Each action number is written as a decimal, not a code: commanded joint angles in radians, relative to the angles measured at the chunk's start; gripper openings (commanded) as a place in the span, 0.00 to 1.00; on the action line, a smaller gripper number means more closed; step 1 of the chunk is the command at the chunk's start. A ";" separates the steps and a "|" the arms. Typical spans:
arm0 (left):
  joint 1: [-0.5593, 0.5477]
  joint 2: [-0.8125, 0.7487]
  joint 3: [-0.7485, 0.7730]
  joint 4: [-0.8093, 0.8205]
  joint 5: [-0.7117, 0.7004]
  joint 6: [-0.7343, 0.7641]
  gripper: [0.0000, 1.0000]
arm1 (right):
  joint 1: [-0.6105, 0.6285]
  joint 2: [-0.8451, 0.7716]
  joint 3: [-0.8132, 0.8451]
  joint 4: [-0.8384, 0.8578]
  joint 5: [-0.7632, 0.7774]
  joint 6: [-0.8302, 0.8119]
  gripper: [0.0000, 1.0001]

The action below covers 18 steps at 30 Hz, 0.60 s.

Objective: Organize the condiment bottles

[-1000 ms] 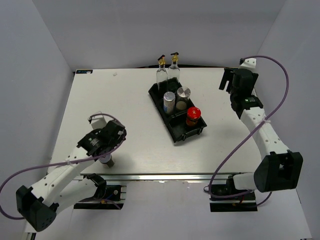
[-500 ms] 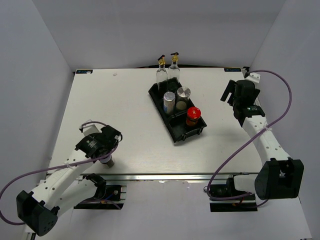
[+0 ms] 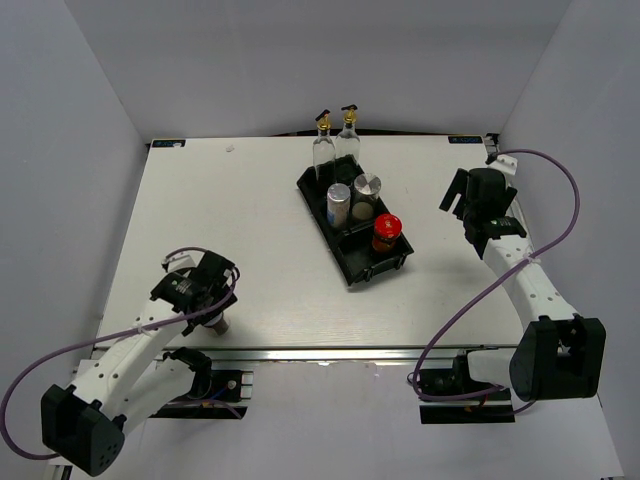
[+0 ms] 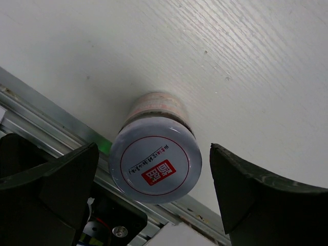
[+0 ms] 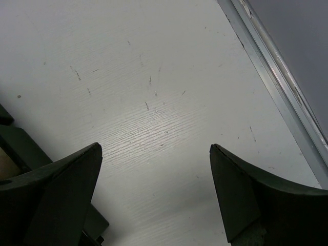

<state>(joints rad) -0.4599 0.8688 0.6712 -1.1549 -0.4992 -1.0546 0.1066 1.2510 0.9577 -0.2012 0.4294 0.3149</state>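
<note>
Black plastic three-compartment tray (image 3: 362, 265) lies mid-table, its long axis running 11 to 5 o'clock. At its 11 o'clock end stand 2 tall clear glass bottles with gold pour spouts (image 3: 323, 150) (image 3: 348, 140), in the middle 2 silver-lidded shaker jars (image 3: 339, 203) (image 3: 367, 193), and toward 5 o'clock 1 red-capped dark jar (image 3: 386, 232).

A 6th container, a pale-lidded upright jar (image 4: 155, 161), sits at 7 o'clock from the tray, right at the table's near edge. Its lid bears a red ring and a red square stamp. It has not moved in the last second.

The left gripper (image 3: 208, 305) has drawn back toward 7 o'clock and hangs above this jar, spread wide, its fingers (image 4: 51, 179) clear of the lid on both sides. The right gripper (image 5: 155, 148), also wide apart, has come from the far corner toward 6 o'clock and is over bare tabletop at 3 o'clock from the tray.
</note>
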 commanded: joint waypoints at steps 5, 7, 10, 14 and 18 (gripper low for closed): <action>0.004 0.012 -0.012 0.015 0.037 0.031 0.98 | -0.001 -0.001 0.006 0.026 0.048 0.018 0.89; 0.004 0.033 -0.005 0.023 0.042 0.042 0.92 | -0.001 0.001 0.004 0.029 0.049 0.018 0.89; 0.004 0.042 0.010 0.029 0.047 0.053 0.76 | -0.002 0.002 0.006 0.026 0.051 0.019 0.90; 0.004 0.018 0.045 0.050 0.074 0.073 0.47 | -0.004 0.001 0.004 0.025 0.054 0.021 0.89; 0.004 -0.011 0.105 0.096 0.089 0.114 0.26 | -0.004 -0.005 0.000 0.028 0.048 0.023 0.89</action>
<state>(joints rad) -0.4599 0.8974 0.6899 -1.1282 -0.4168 -0.9813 0.1066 1.2518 0.9577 -0.2016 0.4583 0.3210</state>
